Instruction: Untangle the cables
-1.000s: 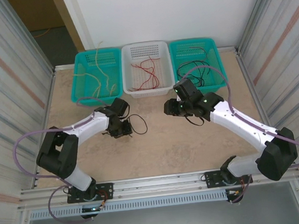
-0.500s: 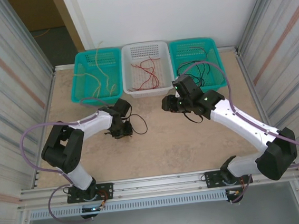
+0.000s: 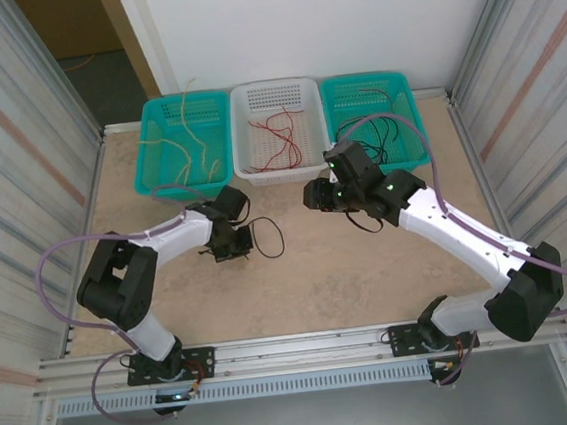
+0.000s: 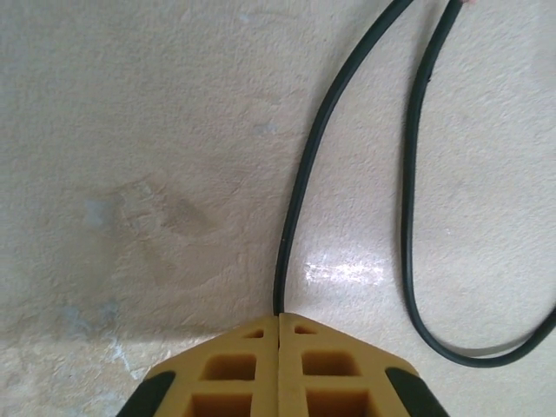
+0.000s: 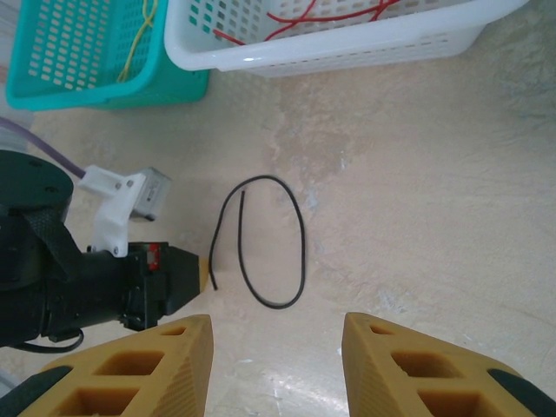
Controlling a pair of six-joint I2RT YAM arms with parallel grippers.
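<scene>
Left fingers (image 4: 234,369) are pressed tight together, down at the tabletop (image 4: 130,130), and they're pinching one end of a loose black cable (image 4: 295,200). It runs straight out from the seam between them, and a second strand swings round beside it in a narrow loop. From above, that black cable (image 3: 271,236) lies just to the right of the left fingers, out on the open tabletop and apart from the baskets.

Over on the other side the right fingers (image 5: 156,365) are spread wide with nothing between them, held above the tabletop near the white basket (image 3: 280,176), the loop below them.

Three baskets stand in a row along the far edge. The left teal basket (image 3: 181,190) holds pale yellow-tan cables (image 3: 190,131). The white basket holds red cables (image 3: 278,138), and the right teal basket (image 3: 413,120) holds more black cables (image 3: 381,133).
</scene>
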